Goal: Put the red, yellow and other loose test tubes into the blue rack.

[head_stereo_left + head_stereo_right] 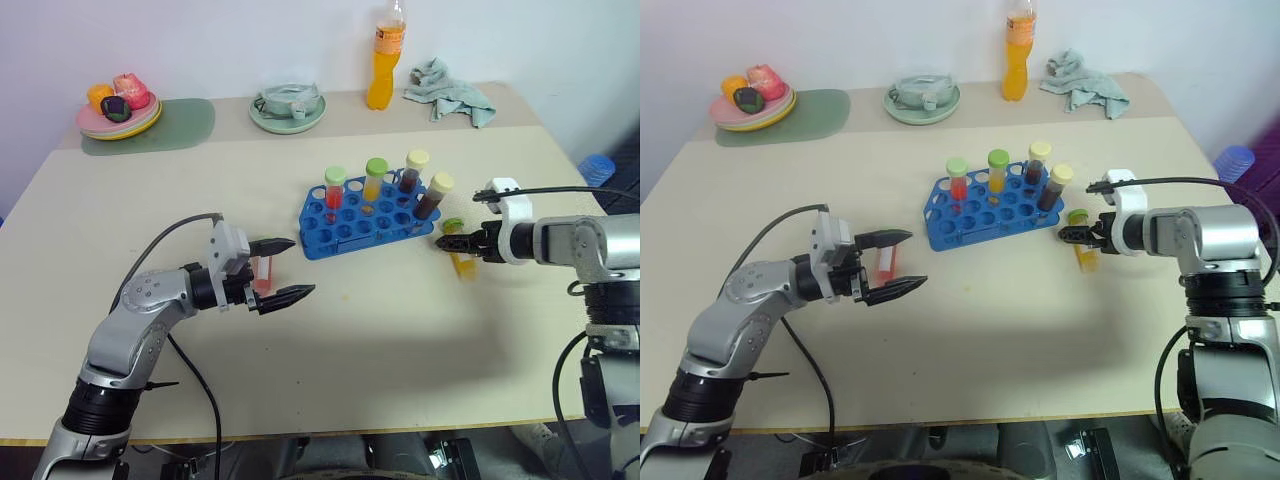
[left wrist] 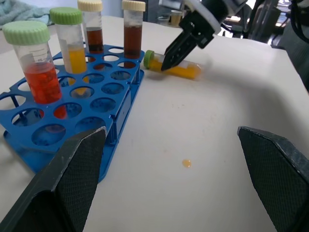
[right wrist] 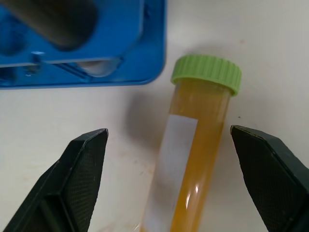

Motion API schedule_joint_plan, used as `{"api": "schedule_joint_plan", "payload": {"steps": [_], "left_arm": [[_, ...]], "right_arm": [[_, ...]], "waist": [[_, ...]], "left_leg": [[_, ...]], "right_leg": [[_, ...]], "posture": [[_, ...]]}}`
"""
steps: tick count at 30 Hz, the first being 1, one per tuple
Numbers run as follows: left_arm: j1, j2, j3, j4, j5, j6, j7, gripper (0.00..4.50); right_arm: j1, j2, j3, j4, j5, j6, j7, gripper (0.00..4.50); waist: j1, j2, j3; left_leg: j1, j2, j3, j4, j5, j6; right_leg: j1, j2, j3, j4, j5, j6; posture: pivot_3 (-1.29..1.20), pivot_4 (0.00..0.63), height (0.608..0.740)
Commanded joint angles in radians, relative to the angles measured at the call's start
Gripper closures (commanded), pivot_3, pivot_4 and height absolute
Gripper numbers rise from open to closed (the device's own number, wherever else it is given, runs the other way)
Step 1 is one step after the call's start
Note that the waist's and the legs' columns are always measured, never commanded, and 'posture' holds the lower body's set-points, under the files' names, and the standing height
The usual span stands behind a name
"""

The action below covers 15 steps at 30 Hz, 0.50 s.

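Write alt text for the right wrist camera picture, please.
A capped tube of yellow liquid lies flat on a pale table between the open right gripper fingers. A corner of the blue rack sits just beyond its green cap.

I am looking down and forward from the head's two eyes, taking in the whole table [image 1: 420,330]; both are sharing the same scene, the right eye sitting slightly offset; the left wrist camera is looking level across the tabletop, catching the blue rack [image 2: 72,116] and, beyond it, the yellow tube [image 2: 176,67] the head views also show; the right wrist camera is hanging very near, facing down on that tube and the rack's corner.
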Motion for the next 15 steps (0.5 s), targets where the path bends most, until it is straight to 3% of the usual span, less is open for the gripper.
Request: {"api": "schedule_joint_plan", "payload": {"steps": [1, 7, 13, 15], "left_arm": [[-0.004, 0.004, 0.025, -0.037, -0.025, 0.001, 0.004, 0.00], [-0.002, 0.011, 0.028, -0.043, -0.035, 0.007, 0.011, 0.00], [0.004, 0.014, 0.029, -0.054, -0.039, 0.014, 0.019, 0.00], [0.002, 0.013, 0.030, -0.053, -0.039, 0.016, 0.021, 0.00]], "right_arm": [[-0.049, 0.008, 0.046, 0.082, -0.056, -0.089, 0.035, 0.89], [-0.086, -0.009, 0.144, 0.123, -0.130, -0.175, 0.129, 3.60], [-0.022, -0.058, 0.149, 0.008, -0.165, -0.237, 0.178, 3.71], [0.056, -0.089, 0.086, -0.125, -0.119, -0.288, 0.225, 3.71]], "waist": [[-0.003, 0.000, 0.000], [-0.004, 0.000, 0.000], [-0.001, 0.000, 0.000], [0.005, 0.000, 0.000]], "left_leg": [[0.000, 0.000, 0.000, 0.000, 0.000, 0.000], [0.001, 0.000, 0.000, 0.000, 0.000, 0.000], [0.001, 0.000, 0.000, 0.000, 0.000, 0.000], [0.000, 0.000, 0.000, 0.000, 0.000, 0.000]], "right_leg": [[0.000, 0.000, 0.000, 0.000, 0.000, 0.000], [0.000, 0.000, 0.000, 0.001, 0.000, 0.001], [0.000, 0.000, 0.000, 0.001, 0.001, 0.001], [0.000, 0.000, 0.000, 0.001, 0.001, 0.001]], "posture": [[0.00, 0.150, 0.740], [0.00, 0.150, 0.740], [0.00, 0.150, 0.740], [0.00, 0.150, 0.740]]}}
